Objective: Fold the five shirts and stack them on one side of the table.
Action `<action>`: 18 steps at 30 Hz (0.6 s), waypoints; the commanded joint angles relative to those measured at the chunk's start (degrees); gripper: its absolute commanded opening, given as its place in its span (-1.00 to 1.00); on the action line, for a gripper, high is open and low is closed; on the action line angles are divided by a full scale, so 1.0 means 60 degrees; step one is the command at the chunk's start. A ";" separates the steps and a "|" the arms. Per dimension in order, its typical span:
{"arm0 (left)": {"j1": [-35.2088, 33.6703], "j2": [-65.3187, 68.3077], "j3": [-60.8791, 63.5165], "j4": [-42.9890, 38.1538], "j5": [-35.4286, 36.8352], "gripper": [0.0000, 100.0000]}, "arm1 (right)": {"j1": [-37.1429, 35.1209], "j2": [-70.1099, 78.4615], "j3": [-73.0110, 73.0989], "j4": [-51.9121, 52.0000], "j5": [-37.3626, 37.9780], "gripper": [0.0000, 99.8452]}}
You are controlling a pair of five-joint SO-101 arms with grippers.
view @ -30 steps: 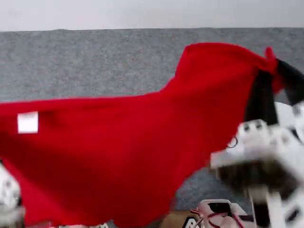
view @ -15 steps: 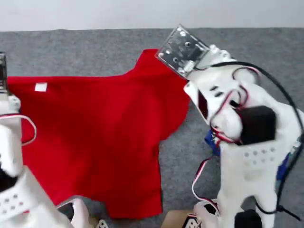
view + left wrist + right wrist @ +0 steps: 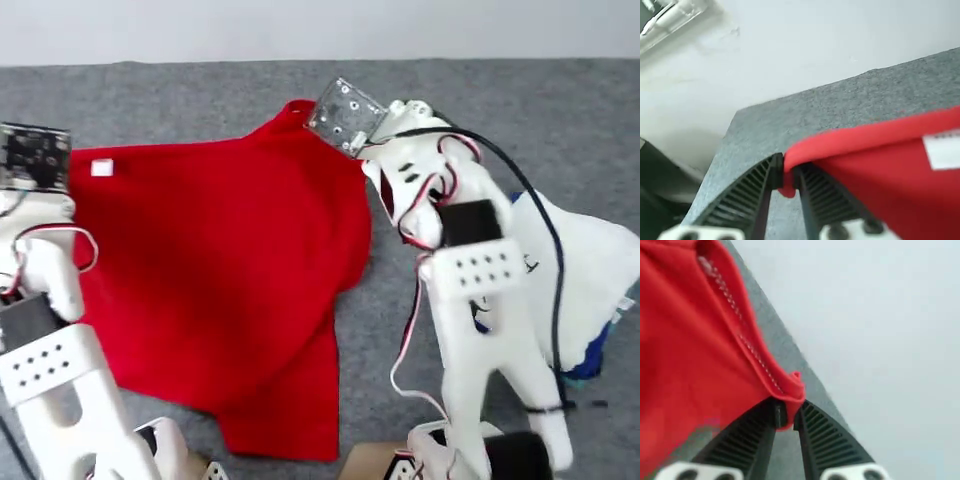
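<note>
A red shirt (image 3: 220,270) is stretched between my grippers, its far edge held above the grey table, a white label (image 3: 101,167) near its far left corner. My left gripper (image 3: 786,181) is shut on the shirt's (image 3: 880,160) edge at that far left corner; its arm (image 3: 45,330) stands at the left. My right gripper (image 3: 786,417) is shut on a hemmed edge of the shirt (image 3: 695,350) at the far middle, under its wrist (image 3: 345,115). Several other shirts, white (image 3: 590,270) over blue (image 3: 590,355), lie piled at the right.
The grey felt table (image 3: 200,100) runs back to a white wall (image 3: 320,30). The right arm's white body and cables (image 3: 480,300) stand between the red shirt and the pile. Bare felt lies at the far right (image 3: 560,120).
The red shirt, held up in the air across the view a second ago, has come lower, but its far edge is still held above the table. Both arms have lowered and shifted a good way with it.
</note>
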 commanded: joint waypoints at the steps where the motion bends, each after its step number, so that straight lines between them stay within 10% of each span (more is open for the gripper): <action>1: 0.0293 0.0322 0.0623 -0.1817 -0.0278 -0.99 | 0.0212 0.0711 -0.0117 -0.1839 0.0220 -0.98; 18: 0.0337 0.8996 -0.6381 -0.3209 -0.0278 -0.99 | 0.0168 0.6615 -0.5773 -0.3568 0.1451 -0.98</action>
